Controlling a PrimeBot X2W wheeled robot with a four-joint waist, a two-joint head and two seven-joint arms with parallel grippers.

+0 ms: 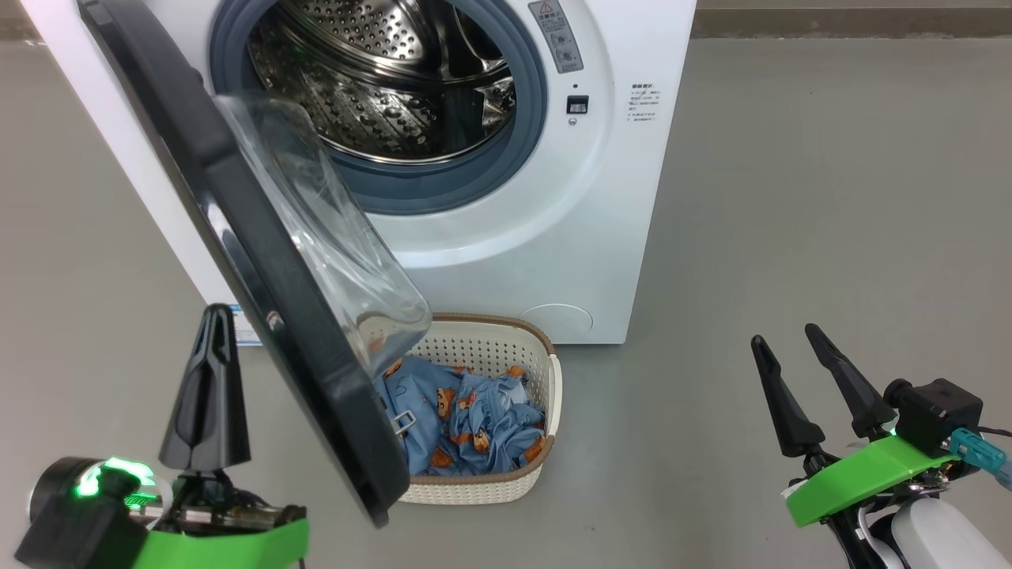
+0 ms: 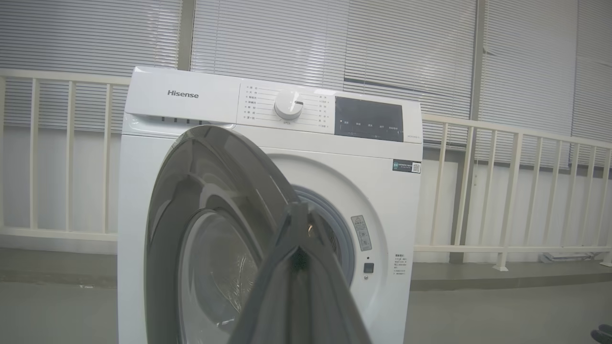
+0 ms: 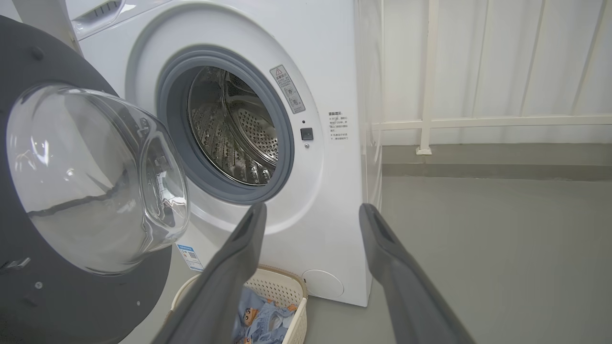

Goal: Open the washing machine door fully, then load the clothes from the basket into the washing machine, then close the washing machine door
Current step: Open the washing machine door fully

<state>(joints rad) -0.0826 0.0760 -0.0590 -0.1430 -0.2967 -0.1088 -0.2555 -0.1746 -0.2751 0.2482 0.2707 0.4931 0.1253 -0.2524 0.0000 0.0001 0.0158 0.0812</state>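
Note:
The white washing machine [image 1: 553,229] stands ahead with its steel drum [image 1: 379,71] showing. Its black-rimmed door [image 1: 261,261] with the bulging glass bowl [image 1: 332,229] hangs partly open and leans over the basket [image 1: 545,379]. Light blue clothes [image 1: 466,419] with orange bears lie in the basket on the floor before the machine. My left gripper [image 1: 216,316] is shut on nothing, left of the door's outer face. My right gripper [image 1: 783,336] stands open at the lower right, apart from everything. In the right wrist view the door [image 3: 43,62], basket [image 3: 287,286] and clothes [image 3: 263,317] show past my right gripper [image 3: 311,215].
The grey floor [image 1: 830,197] spreads wide to the right of the machine. A pale railing [image 2: 502,191] and window blinds [image 2: 334,38] stand behind the machine. The control panel with its dial [image 2: 288,105] is on the machine's top front.

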